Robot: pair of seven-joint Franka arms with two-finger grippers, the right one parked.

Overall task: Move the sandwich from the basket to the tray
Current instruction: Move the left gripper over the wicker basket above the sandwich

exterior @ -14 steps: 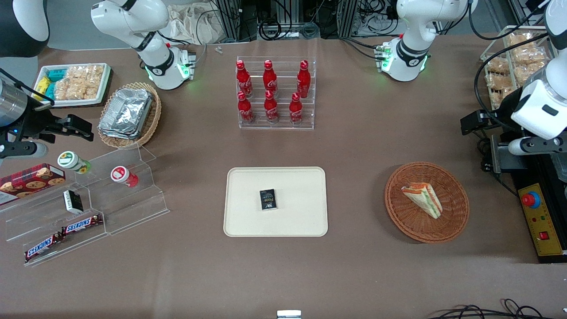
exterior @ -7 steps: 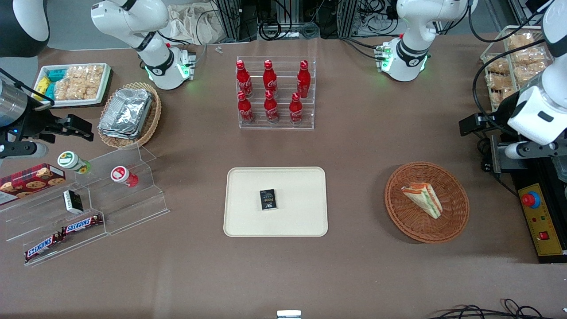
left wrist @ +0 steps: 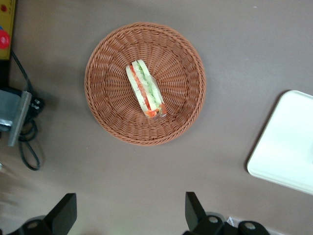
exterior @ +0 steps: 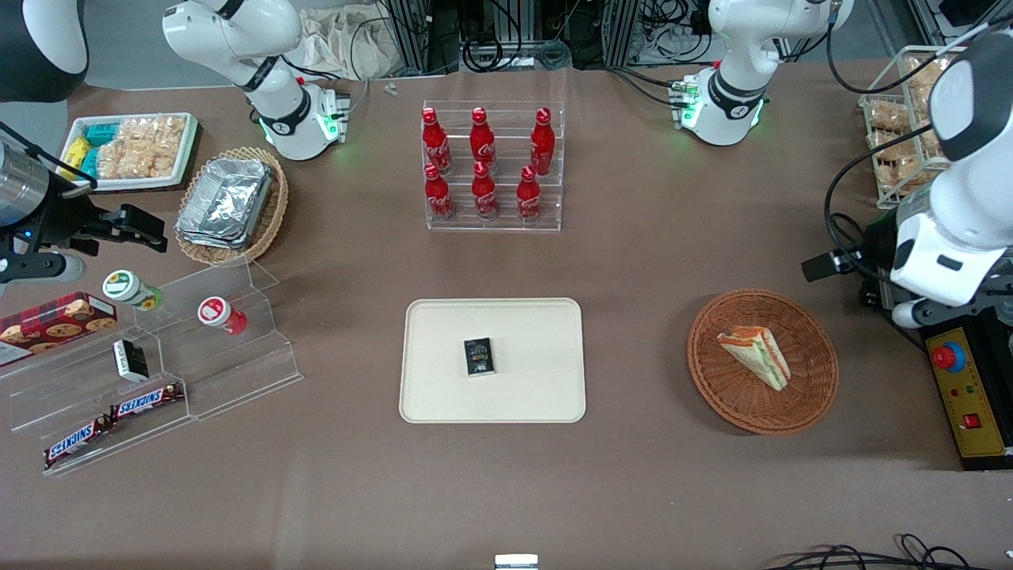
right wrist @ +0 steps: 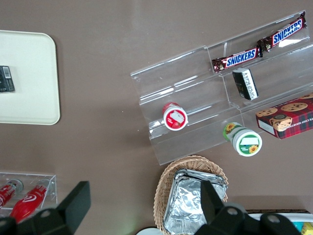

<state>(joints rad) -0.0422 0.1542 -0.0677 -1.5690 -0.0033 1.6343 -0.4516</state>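
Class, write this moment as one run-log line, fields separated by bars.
phase: approach | gripper: open, above the table beside the basket | sandwich: in basket, untouched | tray: holds a small black packet

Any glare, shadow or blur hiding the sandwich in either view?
Front view: sandwich evenly lit, glare only on the foil containers. Left wrist view: sandwich sharp and unshadowed in the basket; open gripper hangs over the table beside it.

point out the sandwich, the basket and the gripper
sandwich [left wrist: 145,93], left wrist view, middle of the filling edge
basket [left wrist: 188,58], left wrist view, woven rim
gripper [left wrist: 129,215], left wrist view, midway between its open fingertips
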